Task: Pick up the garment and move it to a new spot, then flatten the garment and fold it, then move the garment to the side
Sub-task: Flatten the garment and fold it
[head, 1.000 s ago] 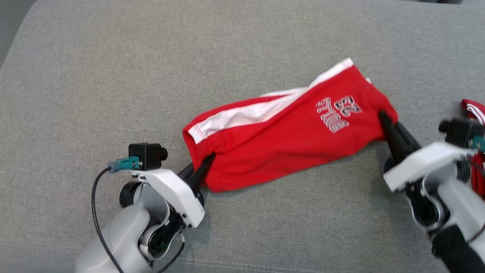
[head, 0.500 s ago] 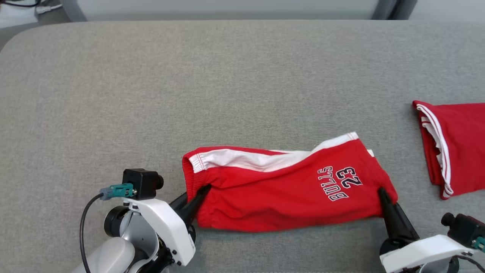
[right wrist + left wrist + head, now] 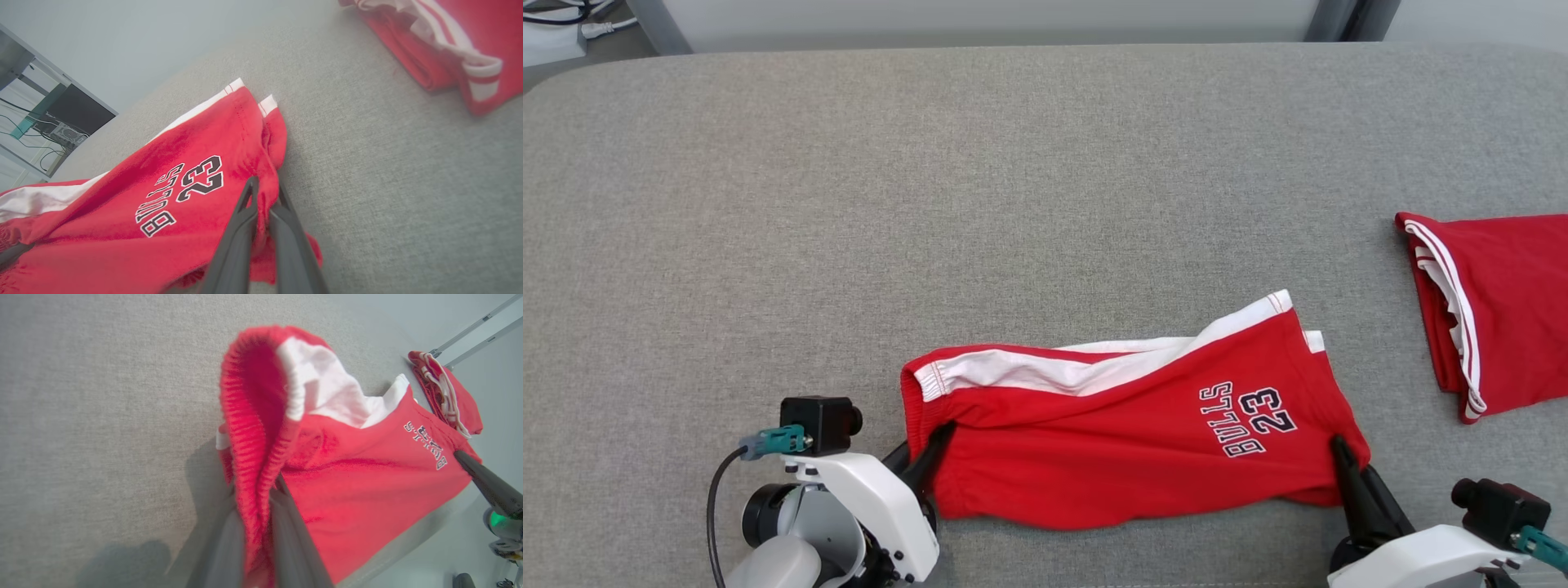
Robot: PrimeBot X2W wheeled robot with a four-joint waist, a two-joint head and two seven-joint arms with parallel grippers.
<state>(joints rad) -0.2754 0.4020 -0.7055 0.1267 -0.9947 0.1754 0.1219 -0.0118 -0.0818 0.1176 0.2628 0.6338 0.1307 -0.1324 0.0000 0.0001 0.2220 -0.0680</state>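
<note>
The garment (image 3: 1111, 441) is a pair of red shorts with a white side stripe and "BULLS 23" print, folded lengthwise and stretched along the near part of the grey surface. My left gripper (image 3: 943, 431) is shut on its ribbed waistband (image 3: 253, 457) at the left end. My right gripper (image 3: 1337, 447) is shut on the leg hem (image 3: 265, 183) at the right end. In the left wrist view the right gripper's fingers (image 3: 482, 477) show past the shorts.
A second red garment with white trim (image 3: 1494, 310) lies folded at the right edge of the grey padded surface (image 3: 931, 204). Beyond the far edge are a pale wall and metal frame legs (image 3: 645, 24). A line of stitching in the surface runs just below the shorts.
The head camera has tilted up, so the far edge and second garment came into view. Both grippers keep their hold; the shorts now lie closer to level, drawn nearer the front edge.
</note>
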